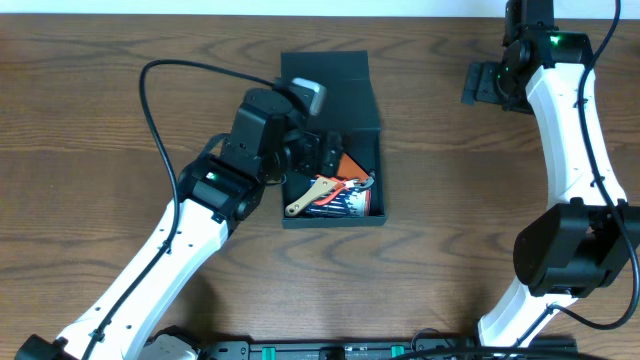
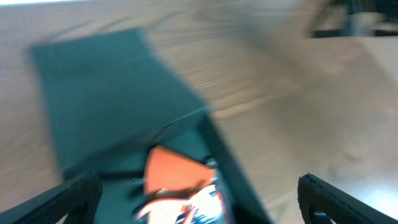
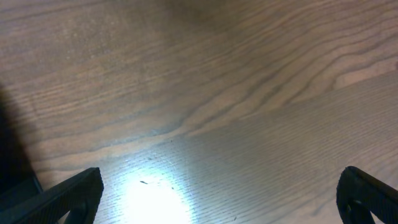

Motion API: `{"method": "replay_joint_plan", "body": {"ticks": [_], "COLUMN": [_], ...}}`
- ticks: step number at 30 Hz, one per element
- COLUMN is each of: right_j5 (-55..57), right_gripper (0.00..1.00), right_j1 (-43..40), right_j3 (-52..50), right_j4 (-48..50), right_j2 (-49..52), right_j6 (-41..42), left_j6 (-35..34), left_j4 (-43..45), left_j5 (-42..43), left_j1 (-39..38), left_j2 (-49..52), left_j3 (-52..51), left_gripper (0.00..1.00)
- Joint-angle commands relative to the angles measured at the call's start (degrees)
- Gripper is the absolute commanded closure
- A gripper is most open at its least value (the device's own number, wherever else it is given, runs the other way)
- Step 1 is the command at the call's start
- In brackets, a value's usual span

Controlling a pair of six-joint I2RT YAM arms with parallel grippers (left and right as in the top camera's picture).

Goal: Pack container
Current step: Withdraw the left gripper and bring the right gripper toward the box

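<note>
L arm / R arm: white shells, blk joints | blk cable | green LEDs

- This looks like a robot lab bench rather than a home or a shop.
- Under the right gripper lies a plain wood-grain table with a bright lamp glare on it.
- Behind the grippers run the white, black-jointed left arm and right arm, the latter with a green light lit.
- A black cable loops behind the left gripper.
- Well behind both grippers, a black rail lines the table's edge.
</note>
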Motion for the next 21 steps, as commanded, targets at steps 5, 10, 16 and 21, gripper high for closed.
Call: {"method": "replay_joint_plan", "body": {"ticks": [5,10,16,21], "right_j5": [-4.26,-7.63,-7.82,-7.8], "right_gripper": [0.01,0.11,0.75,0.99], "right_j1": [0.07,0.07,0.07,0.07], "right_j3": [1.18,1.18,1.11,-0.26], "right_j4": [-1.03,-1.03,-0.98,-0.33], "right_j2": [-0.79,-0.79,-0.79,-0.79], "right_j6": [1.07,1.07,1.07,-0.07], "left_j6": [-14.19,-15.04,-15.02,-15.02], "left_j4": [-4.42,-5.22,-6.16,-9.29], "left_j5": [-14.19,-14.19,-14.14,-14.1], "left_j1": [5.9,11.41,16.98,18.49], "left_j2": [-0.07,-0.04,0.48,2.27], "left_j3": [1.11,1.11,0.85,0.15], "left_gripper": [0.01,0.02,0.0,0.22]}}
